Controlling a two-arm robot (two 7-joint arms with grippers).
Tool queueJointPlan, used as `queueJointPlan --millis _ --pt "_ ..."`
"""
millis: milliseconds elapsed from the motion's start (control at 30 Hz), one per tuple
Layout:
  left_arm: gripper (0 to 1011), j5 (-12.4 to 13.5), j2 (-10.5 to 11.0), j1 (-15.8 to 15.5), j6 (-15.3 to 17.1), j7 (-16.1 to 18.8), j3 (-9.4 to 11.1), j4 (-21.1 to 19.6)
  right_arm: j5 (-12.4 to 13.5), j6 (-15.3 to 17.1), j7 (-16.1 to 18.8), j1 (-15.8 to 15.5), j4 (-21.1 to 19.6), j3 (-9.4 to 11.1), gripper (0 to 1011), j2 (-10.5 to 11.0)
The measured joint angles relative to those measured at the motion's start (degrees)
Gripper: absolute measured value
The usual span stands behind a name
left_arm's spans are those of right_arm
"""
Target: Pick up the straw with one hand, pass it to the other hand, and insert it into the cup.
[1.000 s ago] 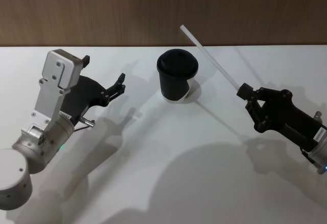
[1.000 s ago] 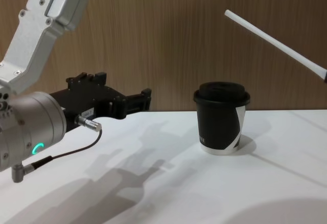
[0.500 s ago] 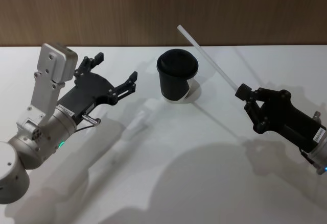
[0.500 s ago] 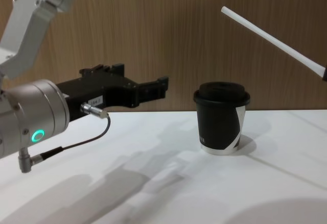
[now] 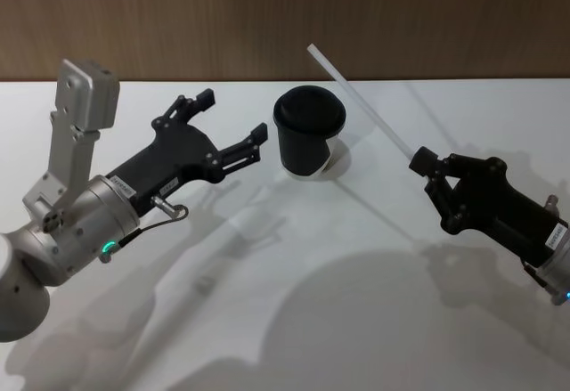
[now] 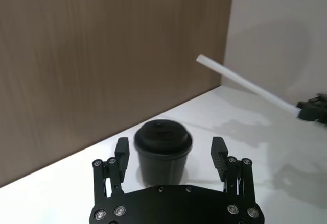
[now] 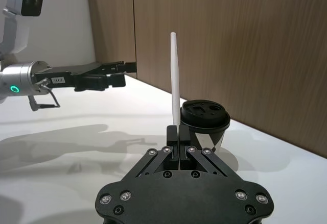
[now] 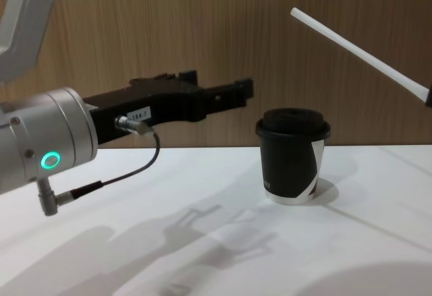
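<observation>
The left gripper [image 5: 233,113] is pointing forward and inward, fingers spread wide, green ring [image 5: 106,248] glowing on its silver wrist [image 5: 80,226]. The right gripper [image 5: 420,157] is aiming inward and upward, fingers pinched tight.

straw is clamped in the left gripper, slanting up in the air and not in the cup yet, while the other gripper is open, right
One thing is wrong: the straw is clamped in the right gripper, not the left, as the head view shows. The rest holds: it slants up in the air, not yet in the cup, and the other gripper, the left gripper, is open.
</observation>
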Motion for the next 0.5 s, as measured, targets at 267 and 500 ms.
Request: queueJointPlan --millis 267,500 --pt "1003 -5.78 -0.54 -1.34 0.45 -6.65 0.07 1.67 0.06 0.00 0.04 0.00 -0.03 -0.02 17 0.01" --pt "1003 -11.52 -1.83 -2.77 1.90 -12.30 0.44 3.98 0.07 0.01 0.06 0.00 -0.03 -0.02 17 0.01"
